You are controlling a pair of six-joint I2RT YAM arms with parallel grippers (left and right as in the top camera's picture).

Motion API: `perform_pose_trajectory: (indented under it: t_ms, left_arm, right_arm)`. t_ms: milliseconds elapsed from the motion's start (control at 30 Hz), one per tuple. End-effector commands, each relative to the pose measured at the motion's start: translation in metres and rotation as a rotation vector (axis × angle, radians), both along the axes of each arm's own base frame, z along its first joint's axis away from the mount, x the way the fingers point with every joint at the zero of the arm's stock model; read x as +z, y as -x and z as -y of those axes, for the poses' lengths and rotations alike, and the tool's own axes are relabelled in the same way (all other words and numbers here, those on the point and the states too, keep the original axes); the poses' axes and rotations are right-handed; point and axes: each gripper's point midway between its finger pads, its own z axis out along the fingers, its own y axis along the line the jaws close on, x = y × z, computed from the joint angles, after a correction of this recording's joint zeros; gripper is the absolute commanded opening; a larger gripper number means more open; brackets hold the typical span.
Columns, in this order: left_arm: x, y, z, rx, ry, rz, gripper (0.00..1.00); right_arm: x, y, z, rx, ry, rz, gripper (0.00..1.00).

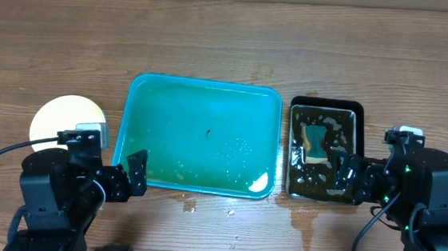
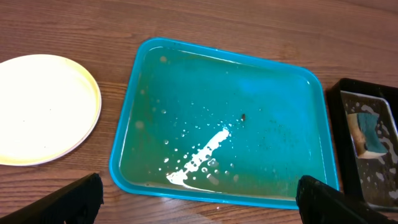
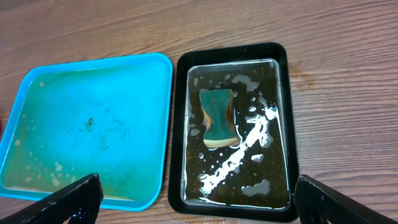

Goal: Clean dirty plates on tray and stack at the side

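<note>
The teal-blue tray point(image 1: 201, 136) lies in the middle of the table with no plate on it, only wet film, droplets and a dark speck; it also shows in the left wrist view point(image 2: 224, 121) and the right wrist view point(image 3: 87, 124). A pale plate stack point(image 1: 64, 121) sits on the wood left of the tray, its top face clean in the left wrist view point(image 2: 40, 109). My left gripper point(image 2: 199, 202) is open and empty, above the tray's near edge. My right gripper point(image 3: 199, 199) is open and empty, above the near end of the black pan.
A black pan point(image 1: 324, 149) of dark liquid stands right of the tray, with a green-and-yellow sponge point(image 3: 217, 117) lying in it. Water drops mark the wood in front of the tray and pan point(image 1: 301, 220).
</note>
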Motion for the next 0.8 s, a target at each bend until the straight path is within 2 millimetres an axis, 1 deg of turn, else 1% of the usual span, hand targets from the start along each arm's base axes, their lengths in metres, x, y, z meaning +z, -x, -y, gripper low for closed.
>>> perform_pose_trajectory:
  t_ms: [0,100,167,400,500,567,767]
  left_arm:
    - [-0.003,0.001,0.003,-0.021,0.004,-0.008,1.00]
    - [-0.003,0.001,0.003,-0.021,0.004,-0.008,1.00]
    - [-0.003,0.001,0.003,-0.021,0.004,-0.008,1.00]
    - [-0.003,0.001,0.003,-0.021,0.004,-0.007,1.00]
    - [-0.003,0.001,0.003,-0.021,0.004,-0.007,1.00]
    - [-0.003,0.001,0.003,-0.021,0.004,-0.008,1.00]
    - [-0.003,0.001,0.003,-0.021,0.004,-0.007,1.00]
  right_arm:
    - [0.007,0.002,0.011,-0.029,0.038,0.051,1.00]
    - [0.015,0.005,0.013,-0.020,0.044,0.147,1.00]
    - [0.015,0.007,0.013,-0.003,0.050,0.228,1.00]
    - [0.004,0.009,0.013,-0.015,0.007,0.506,1.00]
    - [-0.003,0.008,0.014,-0.024,-0.006,0.586,1.00]
    - [-0.004,0.005,0.014,-0.027,-0.016,0.660,1.00]
    - [0.005,-0.009,0.015,-0.046,-0.045,0.890,1.00]
